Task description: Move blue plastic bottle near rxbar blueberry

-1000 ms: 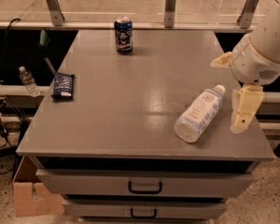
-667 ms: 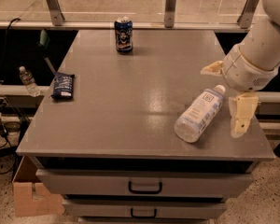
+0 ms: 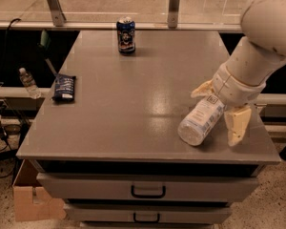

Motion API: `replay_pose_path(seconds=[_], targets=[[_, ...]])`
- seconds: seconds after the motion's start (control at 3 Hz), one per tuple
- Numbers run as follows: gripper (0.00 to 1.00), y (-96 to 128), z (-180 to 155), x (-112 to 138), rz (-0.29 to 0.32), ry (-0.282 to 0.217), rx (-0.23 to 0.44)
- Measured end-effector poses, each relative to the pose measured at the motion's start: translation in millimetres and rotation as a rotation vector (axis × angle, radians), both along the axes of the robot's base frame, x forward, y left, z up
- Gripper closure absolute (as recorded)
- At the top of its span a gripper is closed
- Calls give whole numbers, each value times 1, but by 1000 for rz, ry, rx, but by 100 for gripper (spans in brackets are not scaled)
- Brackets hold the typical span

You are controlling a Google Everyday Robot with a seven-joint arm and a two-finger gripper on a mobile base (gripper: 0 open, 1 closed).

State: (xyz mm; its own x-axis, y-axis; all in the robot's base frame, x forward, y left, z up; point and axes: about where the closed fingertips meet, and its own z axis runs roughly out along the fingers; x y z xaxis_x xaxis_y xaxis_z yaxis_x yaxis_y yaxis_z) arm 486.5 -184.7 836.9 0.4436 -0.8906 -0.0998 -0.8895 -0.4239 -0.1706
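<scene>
The blue plastic bottle [image 3: 200, 120] lies on its side near the front right of the grey table [image 3: 133, 109], base toward the camera. Its cap end is hidden under my wrist. My gripper [image 3: 220, 107] is open and straddles the bottle's upper part, with one cream finger [image 3: 202, 89] on its far side and the other finger [image 3: 238, 123] on its near right side. The rxbar blueberry [image 3: 64, 87], a flat dark navy wrapper, lies at the table's left edge, far from the bottle.
A dark blue can [image 3: 126, 35] stands at the back middle of the table. A tiny clear bottle [image 3: 28, 83] is off the table to the left. A cardboard box [image 3: 31, 199] sits on the floor at the lower left. Drawers [image 3: 148, 190] are below the tabletop.
My arm has moved left and down toward the bottle, so the fingers now straddle it instead of standing to its right. The bottle has stayed in place.
</scene>
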Motion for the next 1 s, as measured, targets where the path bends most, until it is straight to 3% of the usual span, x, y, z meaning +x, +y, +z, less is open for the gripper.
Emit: replay_pose_path(seconds=[0.33, 1.0], targets=[[39, 8, -9, -2, 65, 11, -30], [87, 8, -6, -1, 71, 11, -36]])
